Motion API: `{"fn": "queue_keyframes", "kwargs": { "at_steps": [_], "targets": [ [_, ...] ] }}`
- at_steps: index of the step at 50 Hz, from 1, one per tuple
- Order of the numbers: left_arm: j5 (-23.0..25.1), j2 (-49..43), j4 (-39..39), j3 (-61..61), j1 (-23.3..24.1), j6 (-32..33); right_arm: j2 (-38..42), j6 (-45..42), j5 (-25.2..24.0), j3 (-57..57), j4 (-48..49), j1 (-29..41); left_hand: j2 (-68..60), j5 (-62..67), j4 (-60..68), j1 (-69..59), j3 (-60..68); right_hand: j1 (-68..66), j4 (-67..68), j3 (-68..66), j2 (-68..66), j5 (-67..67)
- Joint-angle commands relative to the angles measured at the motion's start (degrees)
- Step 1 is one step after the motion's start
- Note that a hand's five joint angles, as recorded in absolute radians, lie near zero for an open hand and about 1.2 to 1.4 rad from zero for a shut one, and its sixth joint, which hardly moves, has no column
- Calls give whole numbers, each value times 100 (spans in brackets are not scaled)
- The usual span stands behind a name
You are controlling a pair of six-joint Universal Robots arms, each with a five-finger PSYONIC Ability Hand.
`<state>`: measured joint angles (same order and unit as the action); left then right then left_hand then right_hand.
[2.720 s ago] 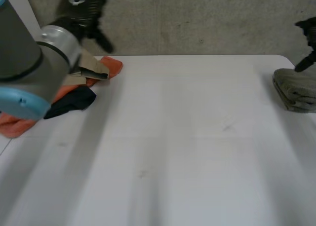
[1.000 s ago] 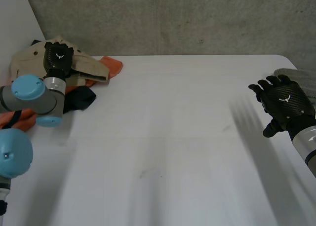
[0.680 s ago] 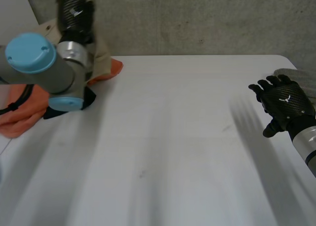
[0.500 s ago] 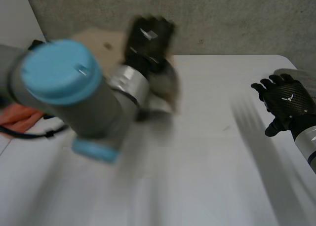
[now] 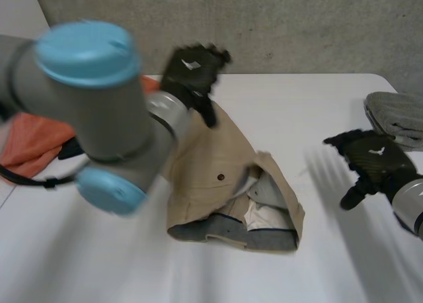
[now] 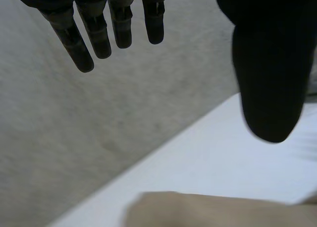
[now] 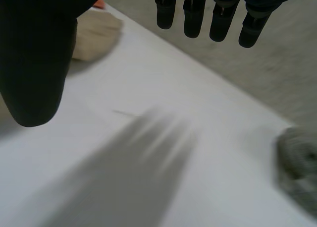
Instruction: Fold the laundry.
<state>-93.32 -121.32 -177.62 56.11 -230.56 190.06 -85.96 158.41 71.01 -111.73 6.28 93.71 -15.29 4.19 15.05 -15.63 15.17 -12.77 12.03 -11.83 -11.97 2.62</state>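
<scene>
In the head view, a crumpled tan garment [image 5: 211,164] with a small dark button and a grey inside lies in the middle of the flat white table [image 5: 317,98]. The black left hand [image 5: 192,68] is up by the far end of the tan garment. I cannot tell from here if it touches the cloth. A soft orange cloth [image 5: 30,137] lies at the left side of the table, and a dark cloth [image 5: 69,149] lies right beside it. A folded grey cloth [image 5: 396,118] sits near the far right corner. The black right hand [image 5: 377,161] hovers close to it, with its fingers spread and nothing in them.

In the left wrist view, the left hand [image 6: 267,63] is wide open. Its fingers are straight, its thumb is well apart, and it holds nothing. The tan garment [image 6: 213,212] lies on the white table [image 6: 223,152], apart from the hand.

In the right wrist view, the right hand [image 7: 34,53] is wide open too and holds nothing. The white table [image 7: 163,88] lies under it. The tan garment [image 7: 96,31] lies past the thumb. The folded grey cloth [image 7: 299,162] lies well apart, on the fingers' side.
</scene>
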Motion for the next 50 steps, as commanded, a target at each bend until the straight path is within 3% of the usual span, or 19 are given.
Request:
{"fn": "queue_keyframes", "kwargs": {
  "at_steps": [1,4,9,14,15,17,18,19,20,25,29,34,37,42,46,47,48,50],
  "targets": [
    [1579,-637,-335,-39,-1078,1498,0,1217,-16,169,-1102,587,121,-11,-97,155,-109,277,-203,183,197,-262],
    [2079,-1225,-326,-214,-1333,1902,79,1692,-34,134,-1138,894,120,-11,-97,154,-109,277,-203,183,197,-262],
    [2468,-2061,-379,-592,-1369,2079,412,2053,150,160,-559,1623,137,-28,-114,171,-126,277,-203,183,197,-262],
    [2600,-2791,-572,-1032,-1220,2123,922,2018,1028,248,83,2011,-30,139,54,4,42,156,-82,62,76,-141],
    [2591,-2975,-642,-1163,-1141,2132,1010,1975,1316,291,223,2037,-680,790,704,-646,692,-1364,1439,-1459,-1444,1379],
    [2548,-3108,-669,-1287,-1087,2167,1081,1887,1564,335,338,2046,-2443,2552,2467,-2409,2455,-3103,3178,-3197,-3183,3118],
    [2486,-3170,-669,-1392,-1052,2219,1107,1721,1757,379,443,2046,-5301,5410,5324,-5267,5312,-5477,5551,-5571,-5557,5492],
    [2451,-3179,-678,-1410,-1043,2237,1107,1615,1846,414,496,2046,-6459,6569,6483,-6425,6471,-6616,6691,-6711,-6696,6631],
    [2407,-3162,-678,-1410,-1035,2255,1107,1501,1908,450,531,2046,-6471,6581,6495,-6437,6483,-6722,6796,-6816,-6802,6737],
    [1740,-2758,-625,-1323,-903,2308,1134,369,2014,984,760,1932,-6471,6581,6495,-6437,6483,-6723,6797,-6817,-6803,6738],
    [1264,-1687,-511,-604,-683,2141,1195,-344,1996,1660,935,1906,-6471,6581,6495,-6437,6483,-6723,6797,-6817,-6803,6738],
    [861,-175,-537,768,-192,1465,1704,-794,1900,2619,1427,1809,-6471,6581,6495,-6437,6483,-6723,6797,-6817,-6803,6738],
    [283,492,-537,1390,220,852,2248,-856,1698,3322,1700,1765,-6471,6581,6495,-6437,6483,-6723,6797,-6817,-6803,6738],
    [-440,697,-546,1955,775,243,3119,-856,1355,4123,1876,1704,-6471,6581,6495,-6437,6483,-6723,6797,-6817,-6803,6738],
    [-687,145,-537,1956,1188,119,3690,-891,1100,4527,1955,1633,-6471,6581,6495,-6437,6483,-6723,6797,-6817,-6803,6738],
    [-713,-5,-537,1904,1276,119,3787,-891,1039,4563,1964,1633,-5624,5734,5648,-5590,5636,-6196,6270,-6290,-6276,6211],
    [-757,-267,-528,1747,1468,145,3919,-900,951,4589,1982,1624,-3551,3660,3574,-3517,3562,-4126,4200,-4220,-4206,4140],
    [-775,-454,-484,1552,1575,145,3981,-909,976,4590,1982,1633,-1855,1964,1878,-1821,1867,-909,983,-1003,-989,924]
  ]
}}
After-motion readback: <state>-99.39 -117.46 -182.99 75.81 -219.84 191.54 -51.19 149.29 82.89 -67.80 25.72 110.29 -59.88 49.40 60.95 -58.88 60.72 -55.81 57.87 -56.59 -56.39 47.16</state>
